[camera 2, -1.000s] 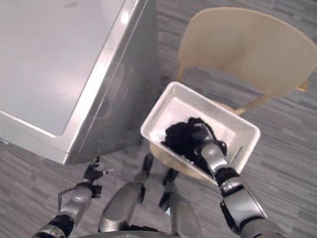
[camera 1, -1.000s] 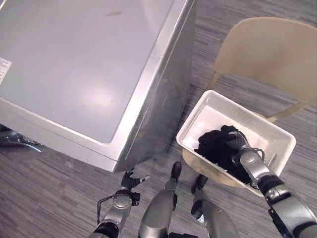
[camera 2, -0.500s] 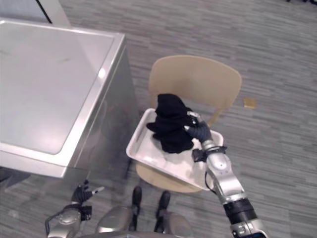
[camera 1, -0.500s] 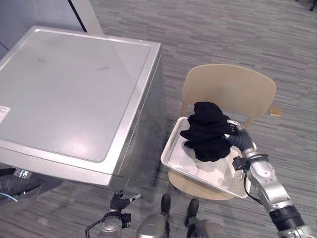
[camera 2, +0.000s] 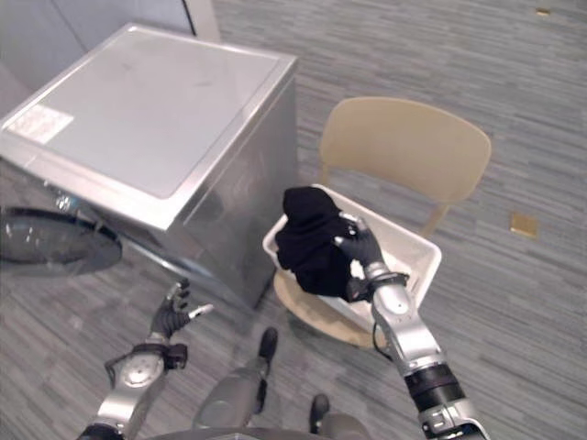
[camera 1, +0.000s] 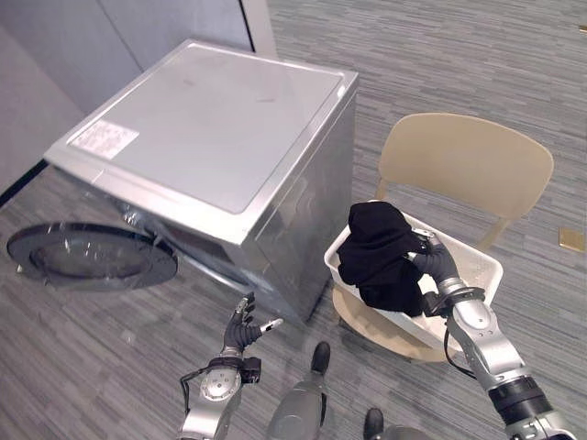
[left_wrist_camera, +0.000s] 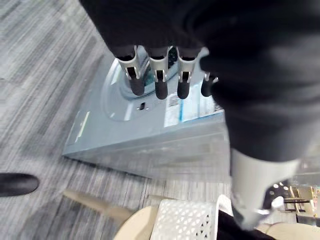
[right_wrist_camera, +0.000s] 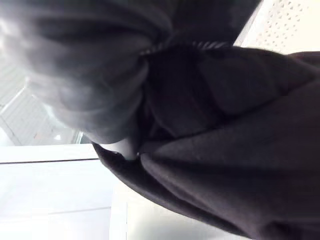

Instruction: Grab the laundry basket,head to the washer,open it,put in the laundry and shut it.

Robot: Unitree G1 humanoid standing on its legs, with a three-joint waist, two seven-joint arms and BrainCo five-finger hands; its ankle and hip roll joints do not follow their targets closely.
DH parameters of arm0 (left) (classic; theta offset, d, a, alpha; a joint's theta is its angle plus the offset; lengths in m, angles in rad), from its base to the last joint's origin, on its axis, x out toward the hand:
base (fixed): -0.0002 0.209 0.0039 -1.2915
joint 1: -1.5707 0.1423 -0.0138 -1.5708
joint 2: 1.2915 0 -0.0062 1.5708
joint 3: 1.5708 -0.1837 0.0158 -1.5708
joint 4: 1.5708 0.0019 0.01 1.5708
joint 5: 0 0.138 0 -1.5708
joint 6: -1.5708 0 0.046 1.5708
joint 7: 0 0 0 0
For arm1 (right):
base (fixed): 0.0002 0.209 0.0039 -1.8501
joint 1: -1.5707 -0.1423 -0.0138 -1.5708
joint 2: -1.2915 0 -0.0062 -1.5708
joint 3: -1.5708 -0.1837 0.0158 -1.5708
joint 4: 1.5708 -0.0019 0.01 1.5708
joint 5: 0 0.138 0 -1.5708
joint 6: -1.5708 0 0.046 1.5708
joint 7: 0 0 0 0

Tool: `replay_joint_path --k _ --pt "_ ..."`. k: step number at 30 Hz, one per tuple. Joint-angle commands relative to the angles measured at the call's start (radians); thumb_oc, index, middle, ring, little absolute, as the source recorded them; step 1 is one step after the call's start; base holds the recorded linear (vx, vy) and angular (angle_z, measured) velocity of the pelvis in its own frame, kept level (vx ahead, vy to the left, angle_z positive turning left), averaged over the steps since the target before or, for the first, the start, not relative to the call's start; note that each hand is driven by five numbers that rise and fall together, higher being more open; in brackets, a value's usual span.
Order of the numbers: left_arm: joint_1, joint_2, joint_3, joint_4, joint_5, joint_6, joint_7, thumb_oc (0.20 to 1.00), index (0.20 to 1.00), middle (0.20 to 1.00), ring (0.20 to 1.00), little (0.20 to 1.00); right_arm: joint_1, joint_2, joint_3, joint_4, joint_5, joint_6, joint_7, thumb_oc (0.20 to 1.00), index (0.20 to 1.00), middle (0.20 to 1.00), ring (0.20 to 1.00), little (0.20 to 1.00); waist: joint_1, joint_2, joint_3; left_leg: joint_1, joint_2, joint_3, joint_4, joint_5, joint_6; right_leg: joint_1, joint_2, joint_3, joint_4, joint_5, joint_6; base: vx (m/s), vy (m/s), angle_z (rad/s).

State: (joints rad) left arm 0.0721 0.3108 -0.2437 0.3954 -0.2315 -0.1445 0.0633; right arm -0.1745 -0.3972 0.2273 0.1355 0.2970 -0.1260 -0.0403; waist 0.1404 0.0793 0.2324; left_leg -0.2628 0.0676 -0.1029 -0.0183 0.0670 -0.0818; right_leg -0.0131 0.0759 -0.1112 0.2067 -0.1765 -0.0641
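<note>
My right hand (camera 1: 435,263) is shut on a bundle of black laundry (camera 1: 379,253), held up just above the white laundry basket (camera 1: 484,266). The basket sits on the seat of a beige chair (camera 1: 468,161). The black cloth (right_wrist_camera: 220,140) lies pressed close against that hand in the right wrist view. The silver washer (camera 1: 220,128) stands left of the chair, with its round door (camera 1: 87,257) swung open low at the front. My left hand (camera 1: 242,330) hangs open above the floor in front of the washer, its fingers (left_wrist_camera: 161,79) straight and holding nothing.
Grey striped carpet (camera 1: 101,367) covers the floor around the washer and chair. A grey wall (camera 1: 110,46) stands behind the washer. A small tan square (camera 1: 572,240) lies on the floor to the far right.
The camera has swung, so the open washer door now shows. My right hand still holds the black laundry above the basket. The left hand has kept its fingers spread.
</note>
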Motion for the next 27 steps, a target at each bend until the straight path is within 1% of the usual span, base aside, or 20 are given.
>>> replay_joint_path --k 1,2,3,4,6,7,10,11,12,14,16,17,18,19,20,21,22,25,26,27 --pt "-0.063 0.055 -0.032 -0.131 0.029 -0.068 -0.026 1.000 1.000 1.000 1.000 1.000 -0.066 0.018 -0.014 -0.144 0.101 -0.078 0.019 0.200 0.200 0.200 0.200 0.200 -0.033 -0.078 -0.012 -0.004 -0.082 0.148 0.089 0.024 0.014 0.078 -0.053 -0.021 -0.149 -0.030 0.090 -0.26 0.027 0.68" --pt "-0.077 0.066 -0.047 -0.155 0.045 -0.074 -0.031 1.000 1.000 1.000 1.000 1.000 -0.066 0.017 -0.008 -0.159 0.109 -0.078 0.027 0.200 0.200 0.200 0.200 0.200 -0.043 -0.090 -0.016 0.010 -0.077 0.152 0.121 -0.007 0.020 0.073 -0.067 -0.038 -0.162 -0.016 0.094 -0.26 0.027 0.55" --pt "-0.077 0.066 -0.047 -0.155 0.045 -0.074 -0.031 1.000 1.000 1.000 1.000 1.000 -0.067 0.017 -0.008 -0.159 0.109 -0.078 0.027 0.200 0.200 0.200 0.200 0.200 -0.044 -0.088 -0.018 0.006 -0.076 0.150 0.121 -0.006 0.020 0.071 -0.065 -0.040 -0.164 -0.014 0.093 -0.21 0.051 0.80" --pt "-0.117 0.068 -0.088 -0.190 0.046 -0.077 -0.041 1.000 1.000 1.000 1.000 1.000 -0.077 0.020 0.017 -0.189 0.130 -0.078 0.041 0.200 0.200 0.200 0.200 0.200 -0.068 -0.117 -0.028 0.063 -0.047 0.166 0.197 -0.097 0.020 0.057 -0.103 -0.082 -0.187 0.008 0.102 -0.14 0.037 0.76" --pt "-0.118 0.068 -0.087 -0.190 0.046 -0.077 -0.041 1.000 1.000 1.000 1.000 1.000 -0.078 0.020 0.017 -0.189 0.130 -0.078 0.041 0.200 0.200 0.200 0.200 0.200 -0.069 -0.116 -0.029 0.060 -0.046 0.164 0.199 -0.097 0.020 0.056 -0.103 -0.084 -0.188 0.010 0.102 -0.11 0.077 0.95" --pt "-0.178 0.057 -0.141 -0.198 0.047 -0.077 -0.045 1.000 1.000 1.000 1.000 1.000 -0.085 0.035 0.050 -0.214 0.169 -0.072 0.059 0.200 0.200 0.200 0.200 0.200 -0.100 -0.127 -0.051 0.177 -0.002 0.176 0.193 -0.162 0.008 0.046 -0.131 -0.133 -0.208 0.030 0.110 -0.07 0.174 0.81" --pt "-0.222 0.036 -0.186 -0.205 0.057 -0.076 -0.043 1.000 1.000 1.000 1.000 1.000 -0.094 0.053 0.071 -0.238 0.200 -0.071 0.067 0.200 0.200 0.200 0.200 0.200 -0.124 -0.114 -0.078 0.213 0.006 0.195 0.115 -0.139 0.007 0.044 -0.135 -0.170 -0.230 0.048 0.119 -0.01 0.177 0.73" --pt "-0.247 0.028 -0.206 -0.205 0.070 -0.077 -0.034 1.000 1.000 1.000 1.000 1.000 -0.106 0.065 0.085 -0.244 0.216 -0.075 0.066 0.200 0.200 0.200 0.200 0.200 -0.129 -0.112 -0.087 0.228 -0.004 0.191 0.064 -0.132 0.008 0.048 -0.134 -0.175 -0.236 0.059 0.124 -0.06 0.236 1.11" --pt "-0.335 0.005 -0.265 -0.192 0.086 -0.082 -0.019 1.000 1.000 1.000 1.000 1.000 -0.158 0.095 0.128 -0.251 0.241 -0.081 0.060 0.200 0.200 0.200 0.200 0.200 -0.135 -0.114 -0.096 0.236 -0.026 0.166 0.017 -0.125 0.013 0.038 -0.145 -0.186 -0.230 0.073 0.132 -0.09 0.345 0.69" --pt "-0.390 -0.005 -0.301 -0.178 0.100 -0.084 -0.006 1.000 1.000 1.000 1.000 1.000 -0.212 0.123 0.170 -0.250 0.250 -0.085 0.055 0.200 0.200 0.200 0.200 0.200 -0.133 -0.116 -0.102 0.251 -0.036 0.164 -0.005 -0.124 0.021 0.034 -0.150 -0.178 -0.223 0.074 0.138 -0.07 0.206 0.21" --pt "-0.432 -0.009 -0.327 -0.169 0.127 -0.086 0.007 1.000 1.000 1.000 1.000 1.000 -0.231 0.146 0.195 -0.257 0.279 -0.085 0.058 0.200 0.200 0.200 0.200 0.200 -0.134 -0.121 -0.105 0.251 -0.043 0.156 0.000 -0.125 0.031 0.029 -0.152 -0.157 -0.202 0.069 0.144 -0.03 0.086 0.41" --pt "-0.476 -0.024 -0.351 -0.151 0.138 -0.084 0.033 1.000 1.000 1.000 1.000 1.000 -0.238 0.169 0.214 -0.261 0.316 -0.084 0.063 0.200 0.200 0.200 0.200 0.200 -0.157 -0.128 -0.095 0.258 -0.053 0.141 0.009 -0.133 0.046 -0.001 -0.117 -0.022 -0.153 0.061 0.146 -0.05 0.121 0.43" --pt "-0.499 -0.033 -0.356 -0.140 0.140 -0.088 0.047 1.000 1.000 1.000 1.000 1.000 -0.238 0.179 0.224 -0.255 0.337 -0.083 0.063 0.200 0.200 0.200 0.200 0.200 -0.166 -0.130 -0.099 0.252 -0.061 0.136 0.013 -0.134 0.053 -0.009 -0.094 0.054 -0.151 0.062 0.144 -0.05 0.125 0.51" --pt "-0.505 -0.041 -0.350 -0.130 0.139 -0.088 0.065 0.520 0.520 0.520 0.520 0.520 -0.228 0.190 0.239 -0.240 0.357 -0.074 0.064 0.200 0.200 0.200 0.200 0.200 -0.168 -0.133 -0.100 0.252 -0.068 0.133 0.020 -0.137 0.059 -0.007 -0.085 0.096 -0.154 0.066 0.138 -0.02 0.075 0.81" --pt "-0.508 -0.043 -0.344 -0.125 0.139 -0.089 0.076 0.200 0.200 0.200 0.200 0.200 -0.218 0.195 0.251 -0.231 0.371 -0.073 0.069 0.200 0.200 0.200 0.200 0.200 -0.165 -0.134 -0.105 0.251 -0.074 0.126 0.025 -0.137 0.062 0.001 -0.083 0.110 -0.159 0.069 0.133 0.02 0.024 0.60" --pt "-0.493 -0.041 -0.327 -0.120 0.128 -0.088 0.087 0.200 0.200 0.200 0.200 0.200 -0.182 0.191 0.267 -0.214 0.384 -0.058 0.074 0.200 0.200 0.200 0.200 0.200 -0.160 -0.135 -0.117 0.254 -0.080 0.118 0.024 -0.133 0.065 0.016 -0.084 0.105 -0.168 0.067 0.129 0.05 -0.023 0.28" --pt "-0.461 -0.032 -0.306 -0.131 0.111 -0.084 0.086 0.200 0.200 0.200 0.200 0.200 -0.133 0.183 0.269 -0.198 0.402 -0.039 0.085 1.000 1.000 1.000 1.000 1.000 -0.157 -0.133 -0.127 0.264 -0.084 0.116 0.016 -0.129 0.064 0.031 -0.085 0.098 -0.182 0.066 0.128 0.06 -0.043 -0.24" --pt "-0.418 -0.020 -0.275 -0.140 0.099 -0.078 0.081 0.200 0.200 0.200 0.200 0.200 -0.096 0.163 0.254 -0.195 0.384 -0.029 0.089 1.000 1.000 1.000 1.000 1.000 -0.156 -0.130 -0.137 0.273 -0.085 0.113 0.005 -0.124 0.063 0.044 -0.088 0.084 -0.196 0.068 0.128 0.04 -0.045 0.10" --pt "-0.364 0.000 -0.234 -0.143 0.086 -0.077 0.073 0.200 0.200 0.200 0.200 0.200 -0.063 0.133 0.225 -0.197 0.345 -0.025 0.091 1.000 1.000 1.000 1.000 1.000 -0.153 -0.127 -0.141 0.278 -0.085 0.109 -0.004 -0.118 0.061 0.052 -0.089 0.070 -0.208 0.069 0.129 0.06 -0.085 0.15" --pt "-0.275 0.030 -0.166 -0.161 0.068 -0.071 0.051 0.200 0.200 0.200 0.200 0.200 -0.006 0.080 0.164 -0.209 0.240 -0.019 0.089 1.000 1.000 1.000 1.000 1.000 -0.153 -0.122 -0.143 0.285 -0.084 0.102 -0.012 -0.112 0.057 0.062 -0.091 0.049 -0.220 0.071 0.130 0.06 -0.085 0.15"
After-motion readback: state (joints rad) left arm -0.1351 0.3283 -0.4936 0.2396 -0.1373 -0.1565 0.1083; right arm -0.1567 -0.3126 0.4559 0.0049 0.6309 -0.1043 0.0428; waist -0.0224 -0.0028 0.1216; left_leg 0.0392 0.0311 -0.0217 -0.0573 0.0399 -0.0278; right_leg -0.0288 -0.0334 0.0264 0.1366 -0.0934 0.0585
